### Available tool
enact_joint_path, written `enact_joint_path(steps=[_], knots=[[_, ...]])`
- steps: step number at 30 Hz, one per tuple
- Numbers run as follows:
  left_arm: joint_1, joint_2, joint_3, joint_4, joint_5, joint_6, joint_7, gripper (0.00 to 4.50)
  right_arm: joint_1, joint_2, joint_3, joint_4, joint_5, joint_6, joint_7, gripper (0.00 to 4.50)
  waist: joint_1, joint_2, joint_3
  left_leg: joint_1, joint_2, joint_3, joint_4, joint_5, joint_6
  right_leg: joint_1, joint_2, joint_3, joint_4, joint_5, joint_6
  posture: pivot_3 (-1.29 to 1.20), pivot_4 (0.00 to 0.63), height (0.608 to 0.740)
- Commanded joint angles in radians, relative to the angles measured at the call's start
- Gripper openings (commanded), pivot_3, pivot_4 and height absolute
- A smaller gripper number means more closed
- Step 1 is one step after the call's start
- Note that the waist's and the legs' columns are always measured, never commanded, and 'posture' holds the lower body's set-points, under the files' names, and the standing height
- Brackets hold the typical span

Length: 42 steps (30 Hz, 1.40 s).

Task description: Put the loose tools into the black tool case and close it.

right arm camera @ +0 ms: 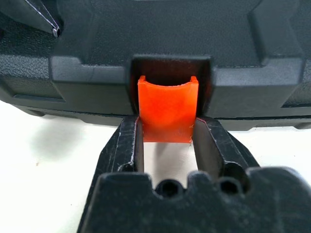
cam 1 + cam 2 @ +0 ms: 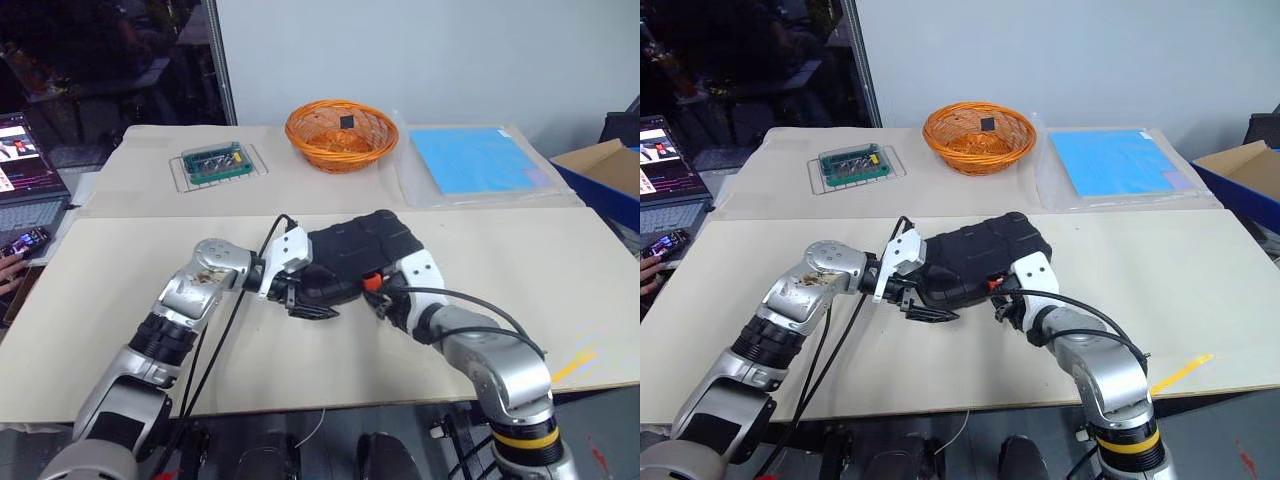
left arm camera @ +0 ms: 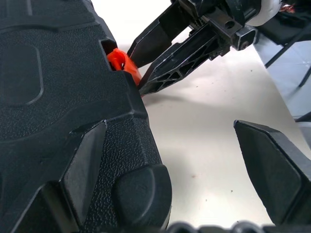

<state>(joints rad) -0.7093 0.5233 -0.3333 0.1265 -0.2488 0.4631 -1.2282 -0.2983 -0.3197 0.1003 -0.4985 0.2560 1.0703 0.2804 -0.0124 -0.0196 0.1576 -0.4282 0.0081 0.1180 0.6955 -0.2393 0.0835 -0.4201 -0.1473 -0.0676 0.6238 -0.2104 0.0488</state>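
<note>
The black plastic tool case [image 2: 355, 258], ribbed and textured on its outside with rounded corners, lies with its two halves together in the middle of the pale cream table [image 2: 120, 300], and everything else can be placed from it. Its small orange plastic front latch [image 1: 167, 111] sits in a notch on the edge nearest the robot.

The right gripper [image 1: 167, 141] meets the case at that latch: its two black fingers [image 1: 130, 145] stand on either side of the latch's lower end, touching or very nearly touching its sides, with a gap of bare table visible between them below the latch. Whether they actually pinch it is hard to judge, so the grip looks like a light clasp at most.

The left gripper [image 2: 305, 300] is at the case's left front corner with its fingers spread wide. One finger [image 3: 274, 177] hangs over the table clear of the case, and the other lies against the case's textured shell.

Beyond the case, toward the far side of the table, stands a round orange wicker basket [image 2: 341, 135]. To the left of the basket sits a small green box [image 2: 214, 163], and to its right lies a flat light-blue sheet [image 2: 478, 160]. A brown cardboard box [image 2: 605, 165] stands at the table's far right edge.
</note>
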Motion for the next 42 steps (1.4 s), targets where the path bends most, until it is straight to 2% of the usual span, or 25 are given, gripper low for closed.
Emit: enact_joint_path(steps=[1,8,11,13,17,25,32,38,42], knots=[[0.045,-0.004,-0.056,0.036,0.042,0.053,0.005,4.50,-0.003,-0.010,-0.018,-0.057,0.018,-0.026,0.018,2.74,0.001,0.001,0.000,0.000,0.000,0.000,0.000,-0.002,-0.004,0.000,0.000,0.000,0.000,0.000,0.000,0.00,0.150,0.740],[0.054,-0.002,-0.047,0.030,0.042,0.062,0.014,4.50,0.078,-0.075,-0.123,-0.209,0.078,0.090,0.044,2.74,0.010,0.001,0.000,-0.001,0.001,0.000,0.000,-0.002,-0.004,-0.001,0.000,0.000,-0.001,0.001,-0.001,0.00,0.150,0.740],[0.055,-0.002,-0.048,0.032,0.045,0.058,0.015,4.50,0.076,-0.037,-0.174,-0.210,0.117,0.111,0.048,2.07,0.011,0.001,0.000,-0.001,0.001,0.000,0.000,-0.003,-0.004,-0.001,0.000,0.000,-0.001,0.001,0.000,0.00,0.150,0.740],[0.054,-0.003,-0.048,0.032,0.046,0.058,0.017,4.50,0.056,0.001,-0.212,-0.199,0.139,0.115,0.034,1.39,0.012,0.001,-0.001,-0.001,0.001,0.000,-0.001,-0.003,-0.004,-0.001,0.000,0.000,-0.001,0.001,0.000,0.00,0.150,0.740],[0.048,-0.005,-0.048,0.043,0.048,0.054,0.017,4.50,0.016,0.026,-0.193,-0.142,0.138,0.096,0.020,0.06,0.012,0.002,-0.001,-0.001,0.002,0.000,-0.001,-0.003,-0.004,-0.001,0.000,0.000,-0.002,0.001,0.000,0.00,0.150,0.740],[0.045,-0.016,-0.051,0.043,0.052,0.057,0.024,4.50,-0.074,0.035,-0.049,0.099,0.050,-0.050,0.022,0.06,-0.005,0.002,-0.002,0.001,0.002,0.000,-0.001,-0.002,-0.005,0.001,0.001,0.000,-0.003,0.000,-0.003,0.00,0.150,0.740],[0.042,-0.025,-0.051,0.060,0.058,0.053,0.028,4.50,-0.070,0.039,-0.038,0.086,0.052,-0.057,0.030,0.06,-0.003,0.003,-0.002,0.004,0.007,0.000,-0.003,-0.001,-0.009,0.001,0.000,-0.002,-0.011,0.008,-0.001,0.00,0.150,0.740],[0.043,-0.032,-0.051,0.065,0.061,0.054,0.035,4.50,-0.094,0.064,-0.029,0.152,0.030,-0.116,0.020,0.06,-0.002,0.003,-0.003,0.004,0.007,0.001,-0.003,-0.001,-0.009,0.000,0.000,-0.001,-0.012,0.009,-0.001,0.00,0.150,0.740],[0.042,-0.036,-0.047,0.075,0.064,0.060,0.045,4.50,-0.040,0.021,-0.068,0.028,0.077,-0.084,0.064,0.06,0.004,0.006,-0.001,0.002,0.007,0.001,-0.003,-0.001,-0.009,-0.002,0.000,-0.001,-0.013,0.009,-0.001,0.00,0.150,0.740]])
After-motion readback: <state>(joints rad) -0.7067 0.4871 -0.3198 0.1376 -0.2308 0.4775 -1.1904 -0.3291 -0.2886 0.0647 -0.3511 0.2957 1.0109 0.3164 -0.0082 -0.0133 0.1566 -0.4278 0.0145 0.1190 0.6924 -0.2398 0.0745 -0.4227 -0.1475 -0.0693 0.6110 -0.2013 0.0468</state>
